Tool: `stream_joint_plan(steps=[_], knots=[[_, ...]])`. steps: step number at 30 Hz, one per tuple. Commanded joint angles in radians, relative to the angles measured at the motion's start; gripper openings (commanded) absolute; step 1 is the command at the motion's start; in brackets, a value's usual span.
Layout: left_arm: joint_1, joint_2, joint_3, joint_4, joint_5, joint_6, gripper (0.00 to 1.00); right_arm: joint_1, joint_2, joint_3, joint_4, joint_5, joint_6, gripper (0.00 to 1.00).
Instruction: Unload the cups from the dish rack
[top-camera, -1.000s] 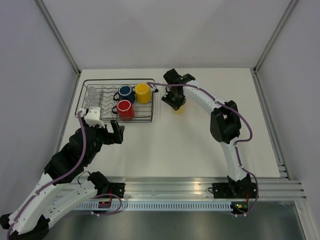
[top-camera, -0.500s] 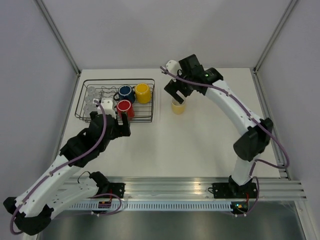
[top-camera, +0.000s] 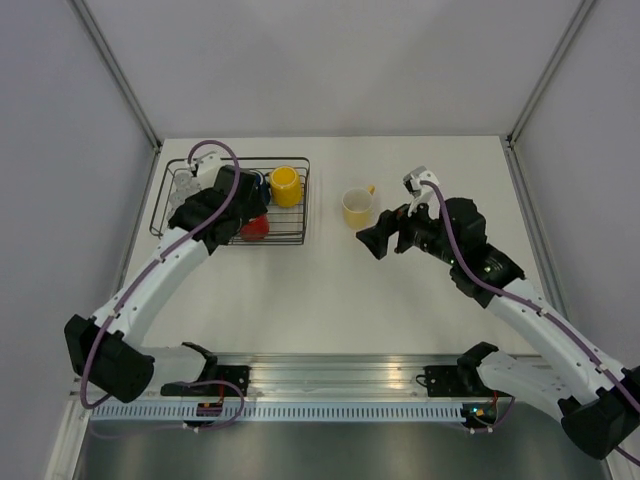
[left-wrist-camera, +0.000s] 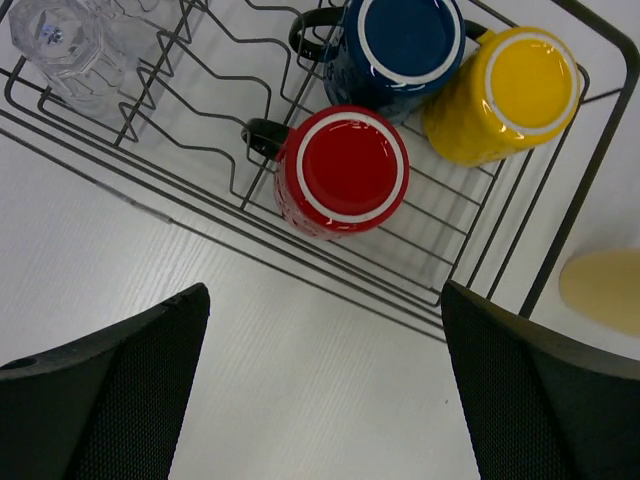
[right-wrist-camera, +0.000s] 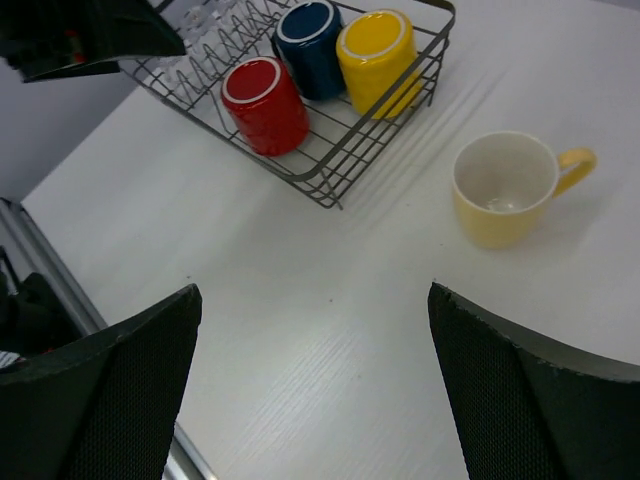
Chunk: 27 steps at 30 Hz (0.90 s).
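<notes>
Your left pincer (left-wrist-camera: 322, 300) hangs above the dish rack (top-camera: 307, 200), jaws spread wide and holding nothing, with the red mug (left-wrist-camera: 343, 172) just ahead of its fingertips. Your right pincer (right-wrist-camera: 312, 300) is also wide apart and empty, over the bare table (top-camera: 400, 300) near its middle.

The rack sits in the far left corner. At its right end three mugs stand upside down, close together: the red one nearest you, a dark blue mug (left-wrist-camera: 400, 40) and a yellow mug (left-wrist-camera: 510, 90) behind it. Clear glasses (left-wrist-camera: 60, 45) sit at the left end. A pale yellow mug (right-wrist-camera: 503, 187) stands upright on the table beside the rack's right side, already unloaded.

The step in hand looks like reaching for the red mug. Next you would lower the left jaws around its body and close them.
</notes>
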Motion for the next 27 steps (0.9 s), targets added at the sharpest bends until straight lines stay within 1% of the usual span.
stream_joint_plan(steps=[1,5,11,17,27], knots=[[0.042,0.073,0.082,0.011,0.021,-0.150,1.00,-0.002,-0.098,-0.075,0.170,-0.121,0.168,0.98],[0.075,0.197,0.164,0.007,0.020,-0.179,1.00,-0.003,-0.173,-0.118,0.119,-0.193,0.158,0.98],[0.131,0.329,0.227,-0.019,0.061,-0.222,1.00,-0.003,-0.225,-0.151,0.059,-0.184,0.140,0.98],[0.138,0.414,0.270,-0.025,0.081,-0.205,1.00,-0.002,-0.235,-0.157,0.031,-0.190,0.116,0.98],[0.145,0.515,0.270,-0.033,0.100,-0.222,1.00,-0.002,-0.228,-0.161,0.021,-0.222,0.102,0.98]])
